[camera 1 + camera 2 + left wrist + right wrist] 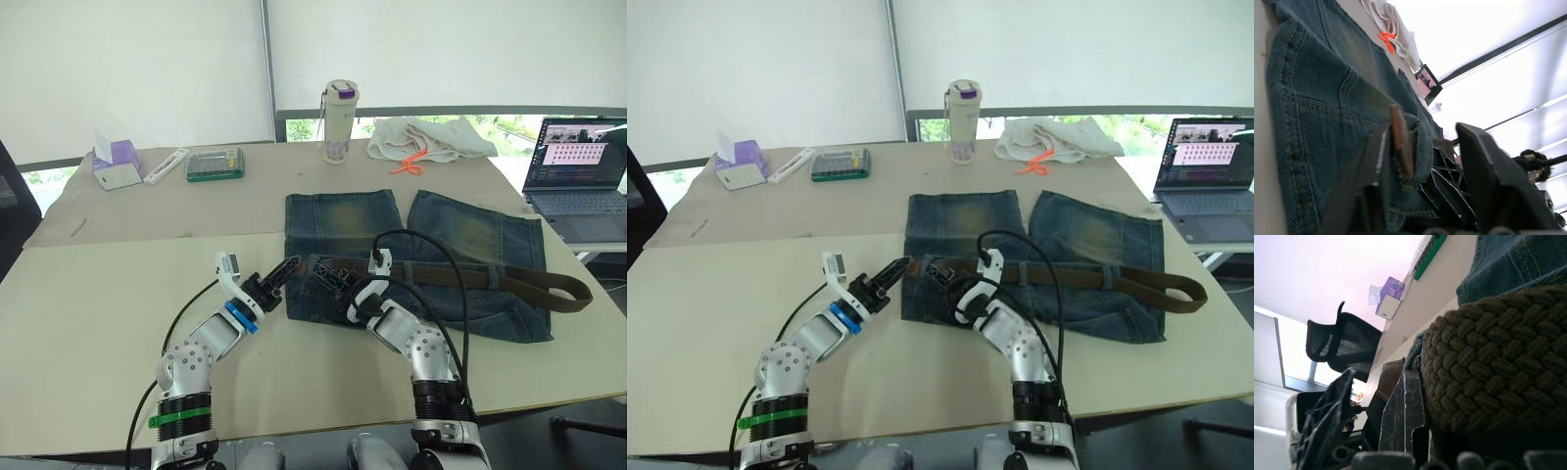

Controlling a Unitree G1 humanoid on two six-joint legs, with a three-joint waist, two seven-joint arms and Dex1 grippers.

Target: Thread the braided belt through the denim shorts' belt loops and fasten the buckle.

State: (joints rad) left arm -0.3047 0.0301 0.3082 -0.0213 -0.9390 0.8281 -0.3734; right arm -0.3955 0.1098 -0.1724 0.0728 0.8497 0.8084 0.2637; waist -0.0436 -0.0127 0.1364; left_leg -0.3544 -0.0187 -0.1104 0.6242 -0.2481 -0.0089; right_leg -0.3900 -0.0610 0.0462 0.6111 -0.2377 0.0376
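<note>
- Shorts: the denim shorts (421, 259) lie flat on the table (118, 294), waistband toward the robot.
- Braided belt (490, 279) runs along the waistband, its far end looping past the right edge.
- Left gripper (284, 277) is about half open around the belt's brown tip at the left corner.
- Right gripper (338, 284) is pinching the belt; feed slowly and keep the loop flat.

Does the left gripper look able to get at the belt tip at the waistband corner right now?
Probably yes. The left gripper is open at the denim shorts corner, with the braided belt tip between its fingers and nothing blocking.
</note>
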